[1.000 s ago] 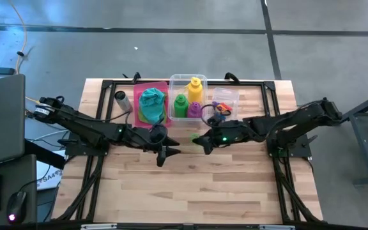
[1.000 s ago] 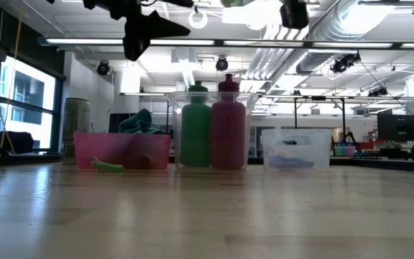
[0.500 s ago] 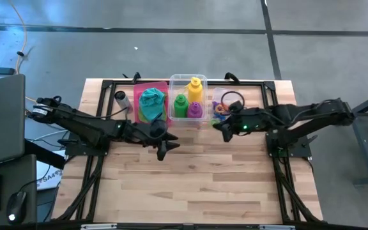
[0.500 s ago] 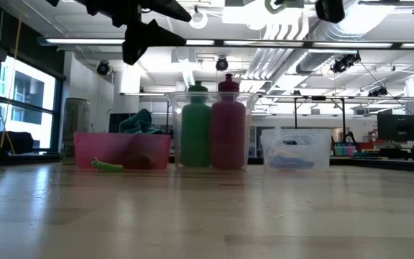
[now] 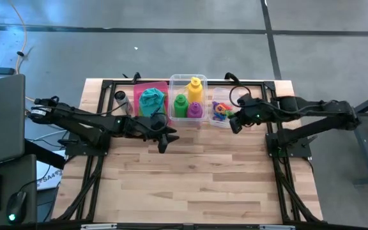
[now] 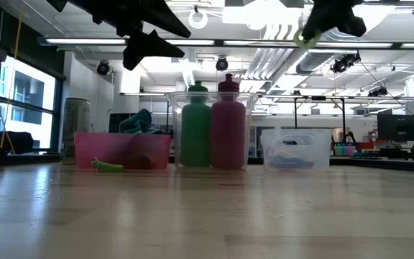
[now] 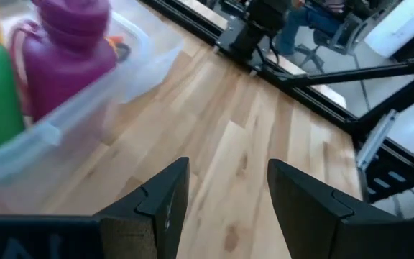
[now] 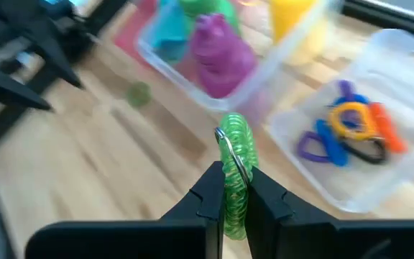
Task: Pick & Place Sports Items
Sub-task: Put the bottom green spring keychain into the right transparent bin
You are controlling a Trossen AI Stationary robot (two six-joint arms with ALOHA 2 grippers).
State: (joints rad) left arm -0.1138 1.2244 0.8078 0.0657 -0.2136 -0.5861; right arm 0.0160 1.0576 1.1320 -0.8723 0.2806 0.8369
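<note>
Green coiled ring (image 8: 233,169) is hanging light and springy, pinched across its coil by the right gripper (image 8: 230,188) near the clear bin (image 8: 379,188); the left gripper (image 7: 227,188) is hovering, jaws apart and empty.

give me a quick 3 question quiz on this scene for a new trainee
1. True or false: the right gripper is shut on a green ring.
2. Which bin already holds coloured rings? A: pink bin B: small clear bin C: clear bin with the bottles
3. Fill in: the left gripper hangs above the table with its fingers ____ and nothing between them.

Key
1. True; the ring is pinched between its fingertips.
2. B; orange, blue and purple rings lie in it.
3. Open.
</note>
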